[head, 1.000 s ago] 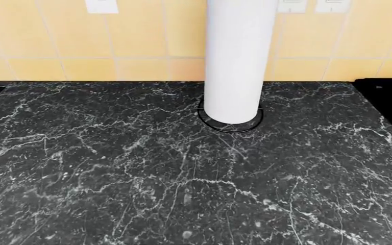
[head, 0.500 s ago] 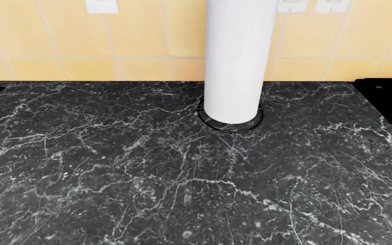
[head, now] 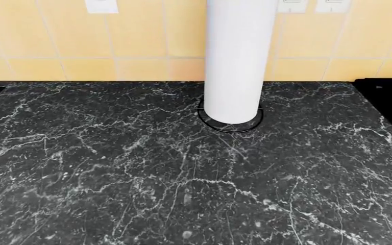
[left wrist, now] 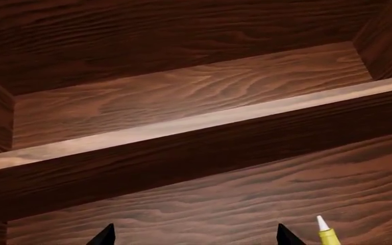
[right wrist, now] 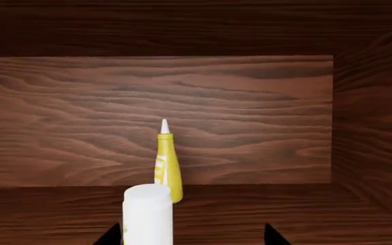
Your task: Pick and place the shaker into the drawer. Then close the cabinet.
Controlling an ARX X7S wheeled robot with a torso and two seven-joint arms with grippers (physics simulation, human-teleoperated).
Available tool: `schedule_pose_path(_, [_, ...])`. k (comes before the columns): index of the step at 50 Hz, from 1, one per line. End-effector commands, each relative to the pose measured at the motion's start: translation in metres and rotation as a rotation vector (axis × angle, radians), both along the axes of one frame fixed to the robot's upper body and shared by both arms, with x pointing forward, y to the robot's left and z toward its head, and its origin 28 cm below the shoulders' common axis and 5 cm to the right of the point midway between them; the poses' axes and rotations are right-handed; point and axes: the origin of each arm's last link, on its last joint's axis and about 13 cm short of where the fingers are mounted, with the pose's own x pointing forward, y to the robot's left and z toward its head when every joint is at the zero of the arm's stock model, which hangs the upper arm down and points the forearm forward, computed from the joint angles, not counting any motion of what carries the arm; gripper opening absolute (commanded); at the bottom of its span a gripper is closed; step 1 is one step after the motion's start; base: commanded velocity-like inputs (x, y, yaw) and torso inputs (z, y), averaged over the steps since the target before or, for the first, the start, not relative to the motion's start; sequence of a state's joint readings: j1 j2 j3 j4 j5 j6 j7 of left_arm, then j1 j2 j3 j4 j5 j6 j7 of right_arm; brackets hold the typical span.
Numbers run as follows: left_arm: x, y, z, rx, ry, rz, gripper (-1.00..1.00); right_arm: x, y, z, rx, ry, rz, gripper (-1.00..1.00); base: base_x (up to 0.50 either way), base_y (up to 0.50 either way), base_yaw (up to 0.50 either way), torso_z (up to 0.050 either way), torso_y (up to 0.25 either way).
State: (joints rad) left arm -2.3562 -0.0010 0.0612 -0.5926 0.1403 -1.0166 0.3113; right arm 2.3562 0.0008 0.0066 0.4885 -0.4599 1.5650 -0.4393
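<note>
My right end effector [right wrist: 192, 236] shows only two spread fingertips, with the white shaker [right wrist: 147, 214] standing between them toward one tip; I cannot tell whether it is pinched. Just past it, a yellow bottle [right wrist: 168, 166] stands in the cabinet [right wrist: 264, 102]. My left end effector [left wrist: 194, 236] is spread over the wood, and on the tabletop [head: 114, 168] a white cylinder [head: 237, 61] stands by the far edge.
</note>
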Motion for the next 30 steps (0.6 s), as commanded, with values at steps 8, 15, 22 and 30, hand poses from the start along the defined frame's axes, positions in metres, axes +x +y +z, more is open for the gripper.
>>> schedule_pose_path(8, [0.005,-0.002,0.000,-0.004,0.007,-0.002,1.00,0.021,0.008,-0.005,0.012,0.128,0.040,1.00,0.00,0.00,0.00,0.000,0.000])
schedule_pose_path(15, [0.008,0.001,0.000,-0.010,0.011,0.002,1.00,0.027,0.018,-0.007,-0.012,0.161,0.063,1.00,0.00,0.00,0.00,0.000,0.000])
schedule_pose_path(22, [0.010,0.003,0.000,-0.014,0.013,0.001,1.00,0.030,0.025,-0.007,-0.018,0.175,0.087,1.00,0.00,0.00,0.00,0.000,0.000])
schedule_pose_path(30, [0.014,0.006,-0.001,-0.013,0.024,0.012,1.00,0.029,0.026,-0.007,-0.007,0.173,0.079,1.00,0.00,0.00,0.00,0.000,0.000])
